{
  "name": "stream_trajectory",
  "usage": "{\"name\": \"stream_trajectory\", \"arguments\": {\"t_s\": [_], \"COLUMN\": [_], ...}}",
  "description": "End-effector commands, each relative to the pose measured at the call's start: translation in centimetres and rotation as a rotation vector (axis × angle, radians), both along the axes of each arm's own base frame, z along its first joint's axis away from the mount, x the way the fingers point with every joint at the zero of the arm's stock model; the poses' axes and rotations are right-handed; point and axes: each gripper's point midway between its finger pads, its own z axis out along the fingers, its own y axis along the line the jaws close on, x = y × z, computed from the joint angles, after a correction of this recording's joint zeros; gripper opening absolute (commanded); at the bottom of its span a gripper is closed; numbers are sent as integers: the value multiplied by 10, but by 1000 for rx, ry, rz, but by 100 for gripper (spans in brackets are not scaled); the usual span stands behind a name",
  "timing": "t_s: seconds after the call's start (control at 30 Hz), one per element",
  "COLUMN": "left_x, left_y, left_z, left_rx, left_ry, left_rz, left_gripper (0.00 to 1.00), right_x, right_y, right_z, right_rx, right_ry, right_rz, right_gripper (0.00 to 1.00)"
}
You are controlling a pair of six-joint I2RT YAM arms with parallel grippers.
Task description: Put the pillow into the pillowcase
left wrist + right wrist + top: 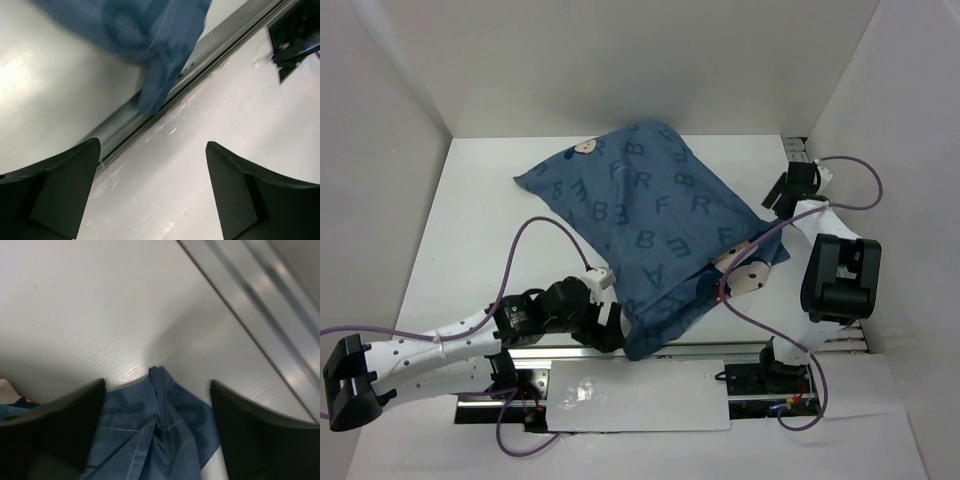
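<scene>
Risk: left gripper (152,145) stands released at the pillowcase's (650,215) near hem and right gripper at its right corner; unheld, your pillowcase may shift.

The pillowcase (650,215) lies flat with no pillow to be seen in it, and a pale patch (745,272) near its right corner is a printed cartoon face. In the left wrist view the pillowcase is blurred and cut off by the top edge, and the left gripper (152,150) shows its two fingers (55,190) open. In the right wrist view the bottom edge cuts off the pillowcase and the right gripper (157,384)
</scene>
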Motion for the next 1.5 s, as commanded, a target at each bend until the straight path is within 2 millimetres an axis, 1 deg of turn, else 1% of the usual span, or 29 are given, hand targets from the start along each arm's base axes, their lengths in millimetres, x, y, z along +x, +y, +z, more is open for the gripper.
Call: {"name": "stream_trajectory", "arguments": {"t_s": [0.0,0.03,0.1,0.13,0.2,0.23,0.3,0.33,0.37,0.4,0.43,0.47,0.5,0.53,0.63,0.67,0.77,0.8,0.97,1.0,1.1,1.13,1.17,1.2,1.3,1.33,1.4,1.43,1.47], "left_x": [29,43,66,94,131,170,213,246,278,308,331,350,385,407,454,461,453,439,373,346,327,316,319,322,341,344,348,344,335], "left_y": [-18,-20,-8,2,1,4,6,25,22,17,33,33,26,23,29,33,32,41,46,46,31,28,31,41,81,94,135,146,159], "left_z": [54,77,86,81,105,109,112,112,141,104,93,85,122,72,61,27,-2,-33,-54,-71,-40,-39,-20,-14,26,41,77,88,91], "left_rx": [-62,-75,3,80,83,122,159,208,186,272,320,352,296,376,389,401,328,352,344,362,269,272,260,295,310,312,286,259,253], "left_ry": [-170,-222,-253,-277,-325,-343,-351,-363,-415,-356,-314,-290,-346,-275,-299,-238,-123,-77,-30,13,-37,-34,-79,-108,-158,-168,-207,-195,-172], "left_rz": [8,56,175,281,364,423,469,560,586,571,593,579,616,611,641,609,590,585,542,510,465,449,469,508,651,684,804,847,877], "left_gripper": [100,100,100,100,100,100,100,100,100,100,100,100,100,100,94,91,82,80,68,66,66,69,71,75,87,89,99,99,99], "right_x": [12,8,-3,-9,-21,-25,-42,-48,-55,-61,-71,-74,-80,-84,-85,-81,-65,-58,4,13,78,87,118,126,123,121,102,94,85], "right_y": [-9,-10,-1,2,31,51,94,110,125,140,148,157,160,170,185,186,188,181,171,170,164,170,165,159,151,149,130,120,115], "right_z": [49,62,70,88,88,99,79,74,74,70,59,59,53,48,37,34,18,2,-9,-29,-12,-38,-16,-17,-18,12,21,58,68], "right_rx": [-56,-60,-57,-71,-48,-6,53,83,120,137,154,176,178,186,217,217,189,171,144,143,109,126,118,120,115,99,71,53,58], "right_ry": [-101,-124,-107,-141,-126,-169,-134,-129,-138,-128,-96,-95,-71,-56,-49,-49,-6,40,15,65,-47,3,-55,-40,5,-61,-77,-147,-167], "right_rz": [6,-12,-6,-18,44,102,234,271,311,360,388,420,431,460,493,493,489,458,436,449,466,496,484,470,447,444,398,362,346], "right_gripper": [99,100,100,100,100,100,100,100,100,100,100,100,100,100,100,100,100,100,100,100,100,100,100,100,100,100,100,100,100]}}
